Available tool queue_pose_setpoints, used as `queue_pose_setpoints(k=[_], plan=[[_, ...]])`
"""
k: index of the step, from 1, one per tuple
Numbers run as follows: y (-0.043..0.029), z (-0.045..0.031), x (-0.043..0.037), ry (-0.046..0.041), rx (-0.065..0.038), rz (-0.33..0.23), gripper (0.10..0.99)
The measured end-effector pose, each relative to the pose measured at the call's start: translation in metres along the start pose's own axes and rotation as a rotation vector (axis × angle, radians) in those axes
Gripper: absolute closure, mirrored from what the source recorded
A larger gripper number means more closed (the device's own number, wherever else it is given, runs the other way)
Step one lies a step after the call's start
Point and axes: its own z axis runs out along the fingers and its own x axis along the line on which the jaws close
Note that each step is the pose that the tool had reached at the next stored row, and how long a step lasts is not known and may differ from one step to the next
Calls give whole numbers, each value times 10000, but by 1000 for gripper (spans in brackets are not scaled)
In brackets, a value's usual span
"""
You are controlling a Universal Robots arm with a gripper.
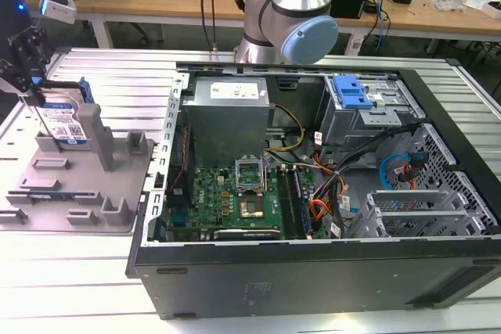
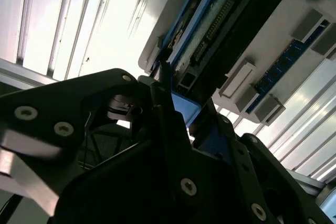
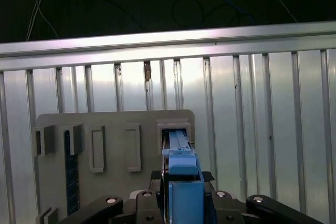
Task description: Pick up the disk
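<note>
First wrist view, nearest the lens: the pincer sits over the upper edge of the disk. The disk's blue side rail runs away from the camera into a slot of the grey fixture plate. Beyond the plate lie the ribbed metal slats of the worktop. I cannot tell whether the pincer is clamped on the rail or only set around it.

In the exterior view the same pairing sits in the upper left of the frame. The pincer reaches down onto the disk, which stands on edge with its label showing, held upright at the far end of the fixture plate. The open computer case fills the middle and right of the frame, well apart from the disk.

The step in hand looks like securing the grasp. As I judge it, this goes best with the pincer centred across the disk's thin edge and square to the blue rails, bearing evenly on both flat sides. Any pull should follow the line of the slot, because a tilt would likely wedge the disk against the upright posts.
</note>
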Motion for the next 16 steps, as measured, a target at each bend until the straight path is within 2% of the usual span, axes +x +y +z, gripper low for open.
queue_pose_setpoints(k=[13, 16], plan=[[0, 1, 0, 0, 0, -3, 718], [0, -19, 0, 0, 1, -3, 718]])
